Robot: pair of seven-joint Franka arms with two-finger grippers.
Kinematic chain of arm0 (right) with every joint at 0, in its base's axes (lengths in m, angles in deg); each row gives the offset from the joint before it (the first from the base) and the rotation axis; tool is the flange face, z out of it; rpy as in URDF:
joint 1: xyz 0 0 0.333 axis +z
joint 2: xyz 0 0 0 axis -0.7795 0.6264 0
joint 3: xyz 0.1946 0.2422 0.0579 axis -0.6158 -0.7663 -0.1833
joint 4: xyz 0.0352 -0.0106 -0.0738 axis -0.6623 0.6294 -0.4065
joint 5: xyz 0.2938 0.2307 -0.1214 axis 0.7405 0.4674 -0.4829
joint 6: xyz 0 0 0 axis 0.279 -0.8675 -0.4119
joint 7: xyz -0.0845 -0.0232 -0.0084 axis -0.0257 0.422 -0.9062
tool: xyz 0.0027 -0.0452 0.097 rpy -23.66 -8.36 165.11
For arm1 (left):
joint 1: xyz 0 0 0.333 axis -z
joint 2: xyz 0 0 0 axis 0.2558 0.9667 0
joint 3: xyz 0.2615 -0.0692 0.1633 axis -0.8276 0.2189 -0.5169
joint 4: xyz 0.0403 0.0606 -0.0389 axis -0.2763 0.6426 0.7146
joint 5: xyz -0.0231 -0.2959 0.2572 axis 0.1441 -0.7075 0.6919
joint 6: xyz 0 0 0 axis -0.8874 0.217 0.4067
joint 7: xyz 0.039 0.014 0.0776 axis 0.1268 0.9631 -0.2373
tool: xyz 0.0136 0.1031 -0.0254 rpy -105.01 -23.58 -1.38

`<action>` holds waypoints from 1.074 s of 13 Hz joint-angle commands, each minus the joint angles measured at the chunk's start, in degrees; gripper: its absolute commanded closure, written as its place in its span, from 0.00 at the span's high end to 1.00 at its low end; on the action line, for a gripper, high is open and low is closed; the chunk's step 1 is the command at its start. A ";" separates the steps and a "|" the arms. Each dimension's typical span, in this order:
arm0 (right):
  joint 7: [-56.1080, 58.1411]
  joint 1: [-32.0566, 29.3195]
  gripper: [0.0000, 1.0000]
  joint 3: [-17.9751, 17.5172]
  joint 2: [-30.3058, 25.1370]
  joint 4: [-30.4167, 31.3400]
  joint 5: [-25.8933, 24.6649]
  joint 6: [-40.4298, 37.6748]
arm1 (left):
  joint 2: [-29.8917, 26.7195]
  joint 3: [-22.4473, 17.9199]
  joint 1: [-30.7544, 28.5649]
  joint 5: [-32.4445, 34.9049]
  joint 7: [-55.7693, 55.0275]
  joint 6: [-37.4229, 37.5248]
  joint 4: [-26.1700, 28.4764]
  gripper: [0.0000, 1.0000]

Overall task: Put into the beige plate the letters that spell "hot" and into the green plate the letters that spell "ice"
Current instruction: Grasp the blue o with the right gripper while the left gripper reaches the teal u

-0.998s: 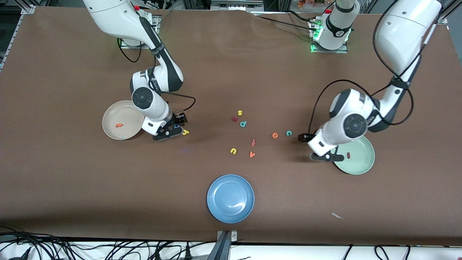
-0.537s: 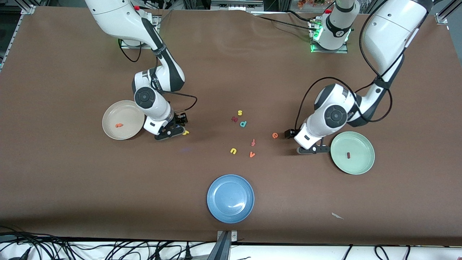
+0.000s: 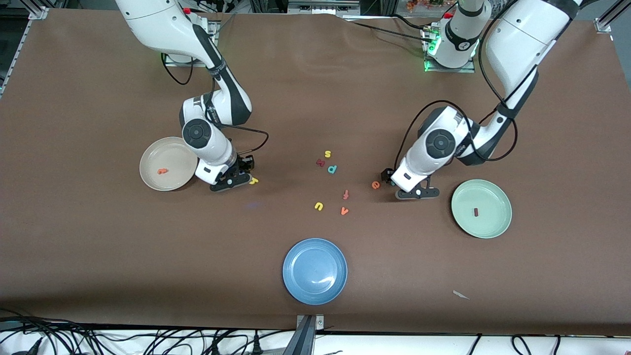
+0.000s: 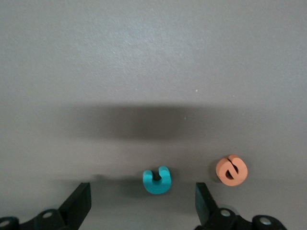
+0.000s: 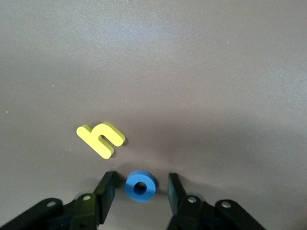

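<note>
Blue plate (image 3: pixel 315 270) nearest front camera. Green plate (image 3: pixel 481 208) toward left arm's end of counter (image 3: pixel 98 246), dark red "i" (image 3: pixel 475 212) in it. Left gripper (image 4: pixel 144 203) low over teal "c" (image 4: pixel 157 180), jaws wide, nothing held; orange "e" (image 4: pixel 231 169) just beside. Beige plate (image 3: pixel 167 163) holds orange "t" (image 3: pixel 161 171). Right gripper (image 5: pixel 140 191) straddles blue "o" (image 5: pixel 140 186), jaws narrowed around it, apparently not touching; yellow "h" (image 5: pixel 101 139) close beside.

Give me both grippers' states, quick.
Left gripper: open, straddling the teal c, nothing held.
Right gripper: open around the blue o, fingers not touching it.
</note>
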 commanded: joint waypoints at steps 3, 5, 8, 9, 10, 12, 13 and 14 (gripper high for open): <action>-0.28 0.29 0.43 -0.37 -0.13 1.49 0.56 0.89 | -0.57 -0.17 0.88 2.12 -2.53 -0.33 0.92 0.87; -0.28 0.29 0.35 -0.37 -0.21 1.49 0.65 0.89 | -0.31 -0.26 0.88 2.12 -2.44 -0.33 0.49 0.85; -0.28 0.29 0.28 -0.37 -0.39 1.57 0.65 0.72 | 1.27 -0.26 1.23 2.12 -2.62 -0.33 -1.27 0.83; -0.28 0.29 0.28 -0.37 -0.56 1.57 0.65 0.63 | 1.45 -0.34 1.23 2.12 -2.62 -0.33 -1.28 0.80; -0.28 0.29 0.28 -0.37 -0.65 1.57 0.65 0.63 | 1.62 -0.43 1.32 2.12 -2.62 -0.33 -1.45 0.79; 0.33 0.29 0.27 -0.28 -1.96 1.40 0.65 -0.85 | 1.89 -0.43 1.32 2.12 -2.62 -0.33 -1.54 0.75; 0.33 0.20 0.27 0.07 -2.93 0.88 0.65 -4.35 | 1.89 -0.43 1.58 2.12 -2.62 -0.33 -1.54 0.72; 0.51 0.11 0.26 0.59 -3.81 -0.17 0.65 -7.43 | 1.98 -0.69 2.02 2.12 -2.62 -0.33 -1.54 0.70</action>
